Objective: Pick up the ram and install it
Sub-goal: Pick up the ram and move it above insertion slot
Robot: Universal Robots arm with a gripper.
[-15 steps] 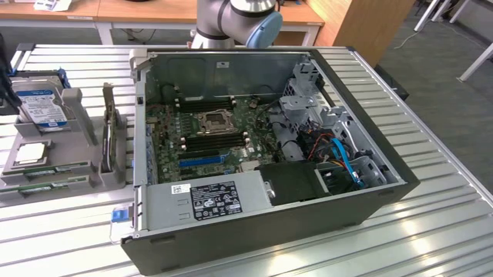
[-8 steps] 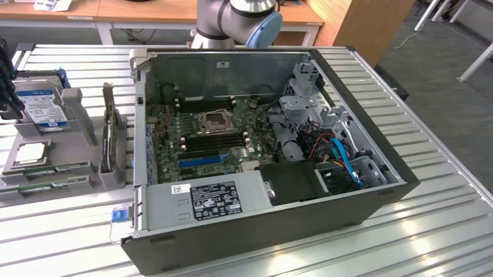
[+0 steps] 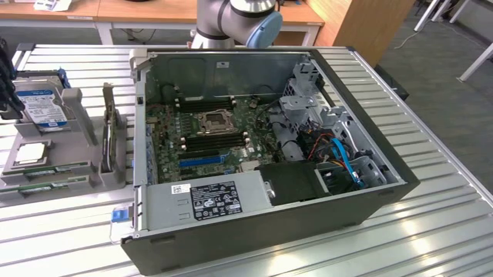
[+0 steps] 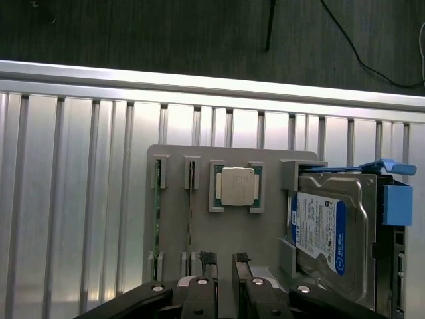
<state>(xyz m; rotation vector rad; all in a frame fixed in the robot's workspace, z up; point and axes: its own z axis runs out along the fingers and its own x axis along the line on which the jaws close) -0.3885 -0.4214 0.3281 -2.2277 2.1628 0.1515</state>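
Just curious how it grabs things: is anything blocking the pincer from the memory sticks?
Nothing visible does. The pincer hangs open above the gray holder, with the nearer memory stick bare beside its tips.

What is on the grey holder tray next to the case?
The grey tray holds two ram sticks on edge, a processor and a hard drive. The end effector covers one edge.

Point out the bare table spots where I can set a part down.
Bare table lies on the exterior view's right of the computer case and, in that view, below the grey holder. The holder and the case interior are crowded.
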